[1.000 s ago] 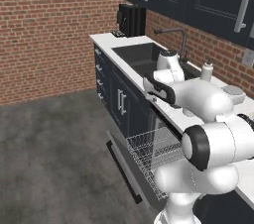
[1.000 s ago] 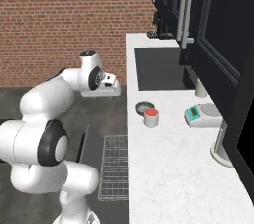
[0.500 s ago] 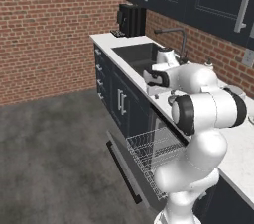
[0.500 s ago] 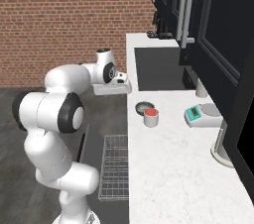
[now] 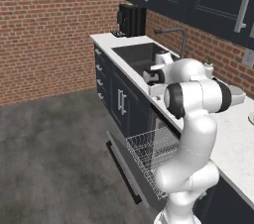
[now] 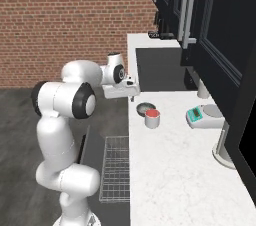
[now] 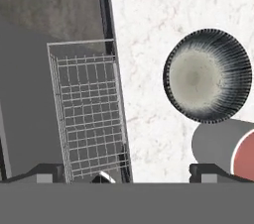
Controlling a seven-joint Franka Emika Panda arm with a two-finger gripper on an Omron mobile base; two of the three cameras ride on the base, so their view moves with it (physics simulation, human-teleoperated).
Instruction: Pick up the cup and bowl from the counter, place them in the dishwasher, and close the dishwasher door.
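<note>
Bowl [image 6: 145, 107]: dark grey, shallow, speckled; stood upright on the white marble-look worktop [image 6: 170, 170], near its front edge, just past the sink basin [image 6: 162, 67]. Seen from above in the hand view [image 7: 207, 75], ribbed dark rim, pale grey centre.

Cup [image 6: 152, 118]: short, white-sided, red-pink inside; stood upright on the worktop just beside the bowl, on the side away from the sink. Touching or a hair apart, could not be told. In the hand view [image 7: 225, 151] lay at the lower right, partly cut by the frame edge.

Gripper [image 6: 131, 91]: jaws spread wide, holding nothing; hovered over the front edge of the worktop close by the bowl, apart from both bowl and cup. Also caught in the left base view [image 5: 149, 78], above the worktop edge beside the sink.

Dishwasher [image 5: 149, 153]: under the worktop, dark navy front. Dishwasher door [image 5: 124, 168] folded down, open. Wire rack [image 6: 116, 167], silvery-white, drawn out over the door; nothing seen in it. Rack also in the hand view [image 7: 89, 114], alongside the worktop's front edge.

Kitchen scale [image 6: 200, 116]: teal-faced, on the worktop toward the back edge, well apart from the cup.

Faucet [image 5: 174, 37]: behind the sink, at the back edge.

Coffee machine [image 5: 130, 20]: black, at the far end of the worktop.
</note>
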